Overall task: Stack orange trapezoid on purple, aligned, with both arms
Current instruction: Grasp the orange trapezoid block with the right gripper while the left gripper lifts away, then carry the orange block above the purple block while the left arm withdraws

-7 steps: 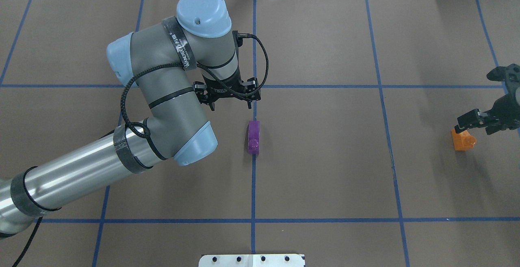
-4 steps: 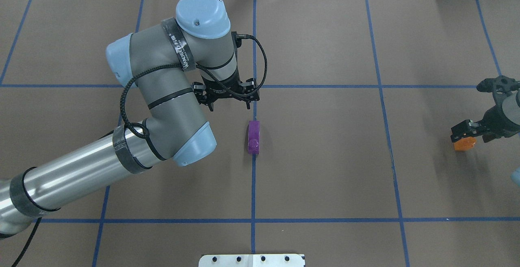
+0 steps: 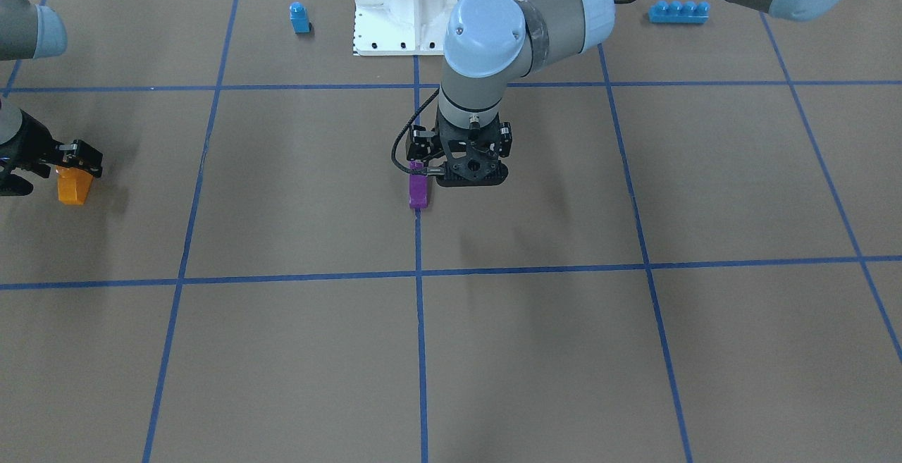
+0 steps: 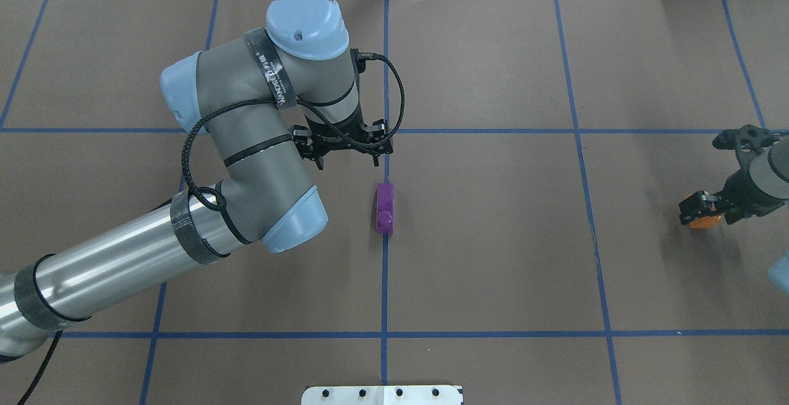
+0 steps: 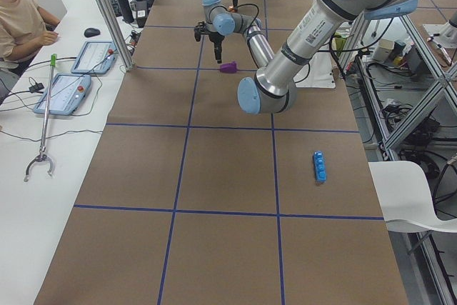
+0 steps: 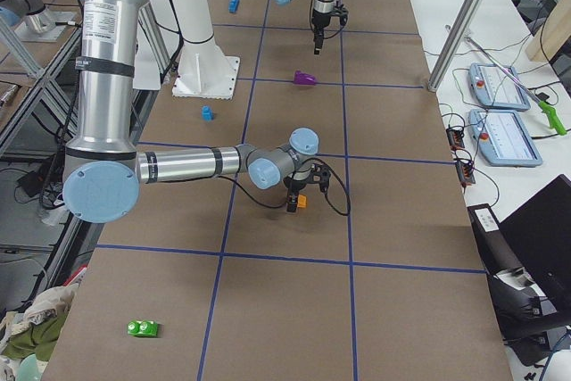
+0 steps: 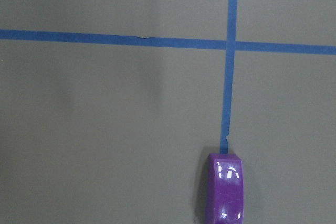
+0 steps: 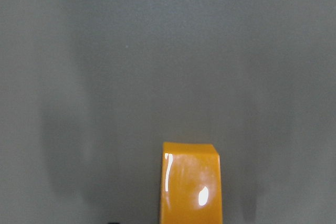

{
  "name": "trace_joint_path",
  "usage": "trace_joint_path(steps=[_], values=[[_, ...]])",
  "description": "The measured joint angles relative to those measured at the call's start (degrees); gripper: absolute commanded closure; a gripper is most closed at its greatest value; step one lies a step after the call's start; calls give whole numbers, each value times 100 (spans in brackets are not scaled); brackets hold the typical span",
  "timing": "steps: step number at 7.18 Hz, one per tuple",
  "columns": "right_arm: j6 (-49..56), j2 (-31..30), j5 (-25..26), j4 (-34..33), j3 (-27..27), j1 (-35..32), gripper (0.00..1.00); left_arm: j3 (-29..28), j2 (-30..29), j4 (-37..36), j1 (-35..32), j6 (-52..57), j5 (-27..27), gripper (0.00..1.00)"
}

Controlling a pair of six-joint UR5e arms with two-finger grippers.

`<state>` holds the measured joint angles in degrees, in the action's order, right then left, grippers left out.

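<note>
Orange brick [image 3: 72,188] looks light, stiff, slick; take flat sides | right gripper [image 4: 709,214] over it, closure unclear | left gripper [image 4: 349,157] open, empty

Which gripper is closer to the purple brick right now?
Left. The left gripper hangs just beyond the purple brick, toward the table's far side, near the middle. The right gripper is far off at the table's right edge, at the orange brick.
</note>
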<state>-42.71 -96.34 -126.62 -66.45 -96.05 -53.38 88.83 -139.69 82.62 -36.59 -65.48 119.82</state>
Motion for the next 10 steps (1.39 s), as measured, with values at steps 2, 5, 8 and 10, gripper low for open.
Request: trace_joint_path(steps=[2, 5, 8, 10], values=[[13, 22, -22, 0, 26, 0, 100, 2, 16, 0, 1, 0, -2, 0], [-11, 22, -381, -98, -435, -463, 100, 19, 23, 0, -21, 0, 3, 0], [-632, 543, -370, -353, -962, -260, 100, 854, 846, 0, -121, 303, 6, 0], [-1683, 1322, -16, -392, -1068, 517, 100, 1782, 1976, 24, -306, 940, 14, 0]])
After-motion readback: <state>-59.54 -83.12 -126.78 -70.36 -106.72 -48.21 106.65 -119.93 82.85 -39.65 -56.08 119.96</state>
